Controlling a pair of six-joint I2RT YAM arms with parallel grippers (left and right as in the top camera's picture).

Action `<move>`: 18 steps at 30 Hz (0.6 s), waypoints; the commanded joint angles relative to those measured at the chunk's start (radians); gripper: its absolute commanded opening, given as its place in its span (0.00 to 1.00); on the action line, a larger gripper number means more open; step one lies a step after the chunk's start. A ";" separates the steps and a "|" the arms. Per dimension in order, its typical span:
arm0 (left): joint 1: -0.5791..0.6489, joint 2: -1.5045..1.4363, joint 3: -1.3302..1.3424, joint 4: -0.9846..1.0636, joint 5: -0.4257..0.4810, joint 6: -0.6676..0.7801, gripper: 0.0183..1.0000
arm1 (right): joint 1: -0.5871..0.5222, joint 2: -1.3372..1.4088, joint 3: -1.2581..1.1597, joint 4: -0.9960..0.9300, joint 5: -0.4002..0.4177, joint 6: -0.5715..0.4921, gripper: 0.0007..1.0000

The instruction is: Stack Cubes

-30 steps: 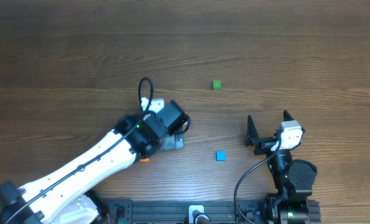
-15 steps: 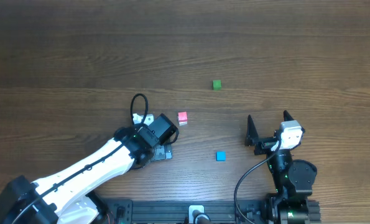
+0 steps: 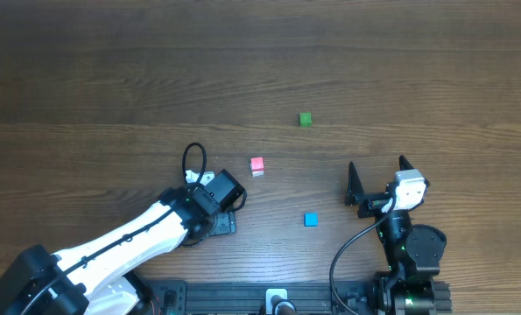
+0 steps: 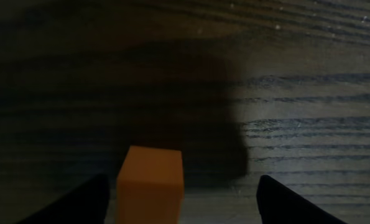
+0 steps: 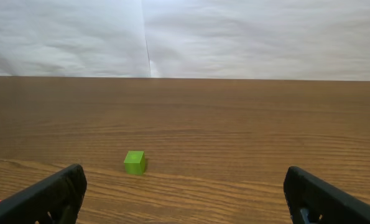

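An orange cube [image 4: 150, 183] stands on the wood between the fingers [image 4: 79, 202] of my left gripper [image 3: 218, 217], close to one finger and well apart from the other. That gripper is open and low over the table, left of centre near the front. A pink cube [image 3: 257, 164] sits a little beyond it to the right. The blue cube [image 3: 310, 219] lies near the front centre, and the green cube [image 3: 306, 119] [image 5: 134, 162] is farther back. My right gripper [image 3: 377, 168] stands open and empty at the right, facing the green cube.
The dark wooden table [image 3: 418, 70] stretches wide around the cubes, with a white wall [image 5: 234, 37] beyond its far edge. Both arm bases and a black rail [image 3: 278, 297] line the front edge.
My left arm has drawn back toward the front left, uncovering the pink cube, and now sits lower over the orange cube. The right arm has not moved.
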 commanded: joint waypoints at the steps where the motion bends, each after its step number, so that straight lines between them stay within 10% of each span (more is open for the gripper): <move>1: 0.006 -0.017 -0.007 0.002 0.010 0.003 0.70 | -0.006 -0.007 -0.008 0.000 -0.011 -0.005 0.99; 18: 0.006 -0.013 -0.007 -0.022 0.000 0.030 0.49 | -0.006 -0.007 -0.008 0.000 -0.011 -0.005 0.99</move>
